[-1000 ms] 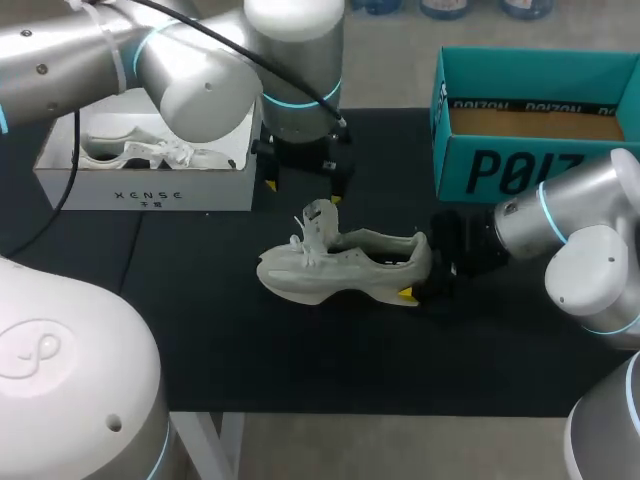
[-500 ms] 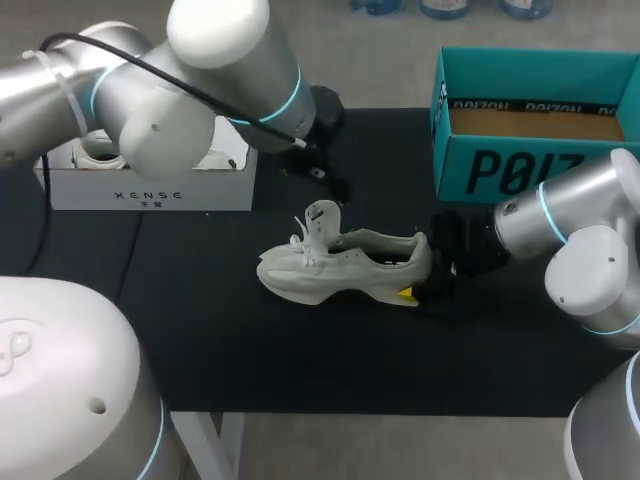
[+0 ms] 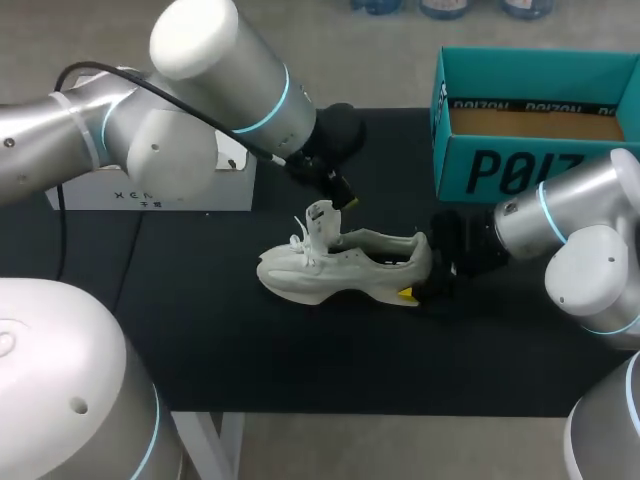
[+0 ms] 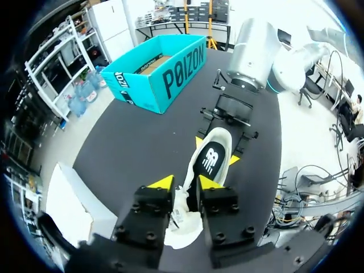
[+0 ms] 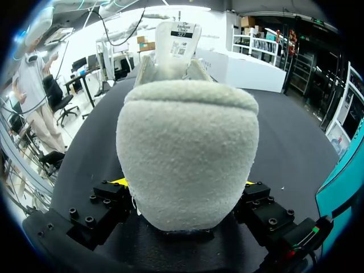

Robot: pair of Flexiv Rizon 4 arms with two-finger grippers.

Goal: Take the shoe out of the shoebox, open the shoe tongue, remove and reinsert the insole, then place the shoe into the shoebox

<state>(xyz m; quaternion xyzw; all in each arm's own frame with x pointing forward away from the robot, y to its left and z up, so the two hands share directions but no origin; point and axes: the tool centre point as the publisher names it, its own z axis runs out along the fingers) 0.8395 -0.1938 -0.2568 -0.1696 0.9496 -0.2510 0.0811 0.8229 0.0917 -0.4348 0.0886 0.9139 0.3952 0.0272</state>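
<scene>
Shows the shoe [image 3: 340,265] sole-down on the table [image 3: 200,320], near the shoebox [image 3: 530,140] but outside it, stretched side to side, toe leftward. Pinches the heel from both sides with the right gripper [image 3: 425,285]. Straddles the raised tongue [image 4: 183,196] with the left gripper [image 4: 182,183], nearly closed. Looks like tongue-opening is done; calls next for lowering the left gripper into the shoe for the insole.

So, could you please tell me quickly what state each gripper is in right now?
Left gripper: nearly closed, fingers on either side of the shoe tongue.
Right gripper: closed on the heel of the shoe.
</scene>
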